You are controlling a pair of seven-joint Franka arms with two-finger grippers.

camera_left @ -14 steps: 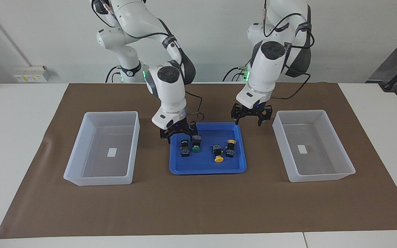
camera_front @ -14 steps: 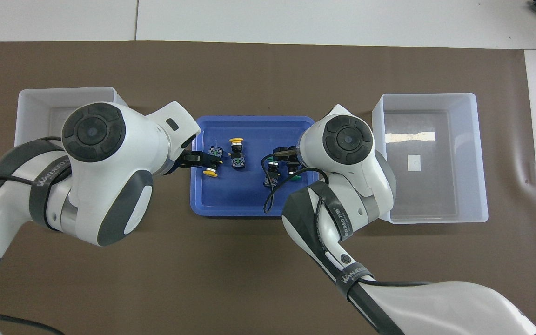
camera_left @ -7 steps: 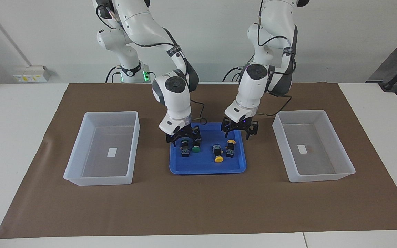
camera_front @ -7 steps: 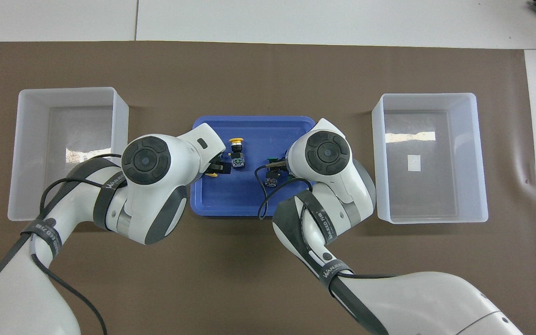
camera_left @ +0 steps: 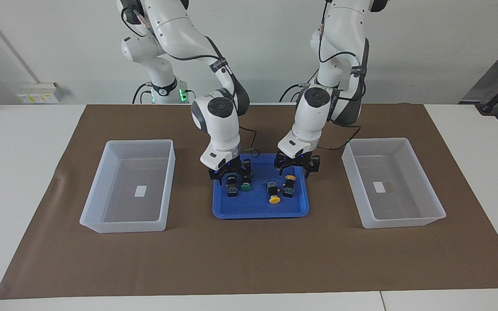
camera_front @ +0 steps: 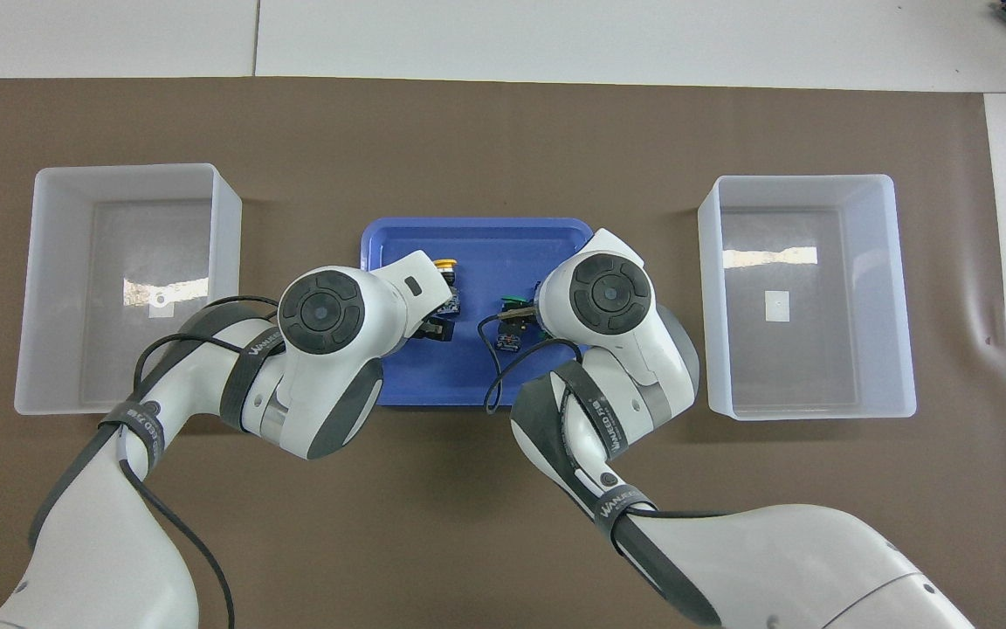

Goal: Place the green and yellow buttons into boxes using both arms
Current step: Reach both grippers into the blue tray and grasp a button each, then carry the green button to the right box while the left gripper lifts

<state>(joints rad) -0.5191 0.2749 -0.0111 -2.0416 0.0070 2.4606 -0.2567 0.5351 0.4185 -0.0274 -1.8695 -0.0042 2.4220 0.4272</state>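
Several buttons lie in a shallow blue tray (camera_left: 257, 211) between the two boxes. My right gripper (camera_left: 231, 176) is down in the tray at a green button (camera_left: 232, 188), straddling its upper part; a second green button (camera_left: 245, 186) lies right beside it. My left gripper (camera_left: 296, 169) hangs open just over the cap of a yellow button (camera_left: 289, 186), with nothing held. Another yellow button (camera_left: 273, 193) lies beside that one. In the overhead view the wrists cover most of the buttons; a yellow cap (camera_front: 444, 262) and a green cap (camera_front: 516, 303) peek out.
One translucent box (camera_left: 138, 141) stands at the right arm's end of the table, the other box (camera_left: 394, 140) at the left arm's end. Each holds only a small white label. A brown mat (camera_left: 249, 259) covers the table.
Both grippers came down and moved in over the tray. The right one sank around the green button; the left one moved from beside the tray to above the yellow button.
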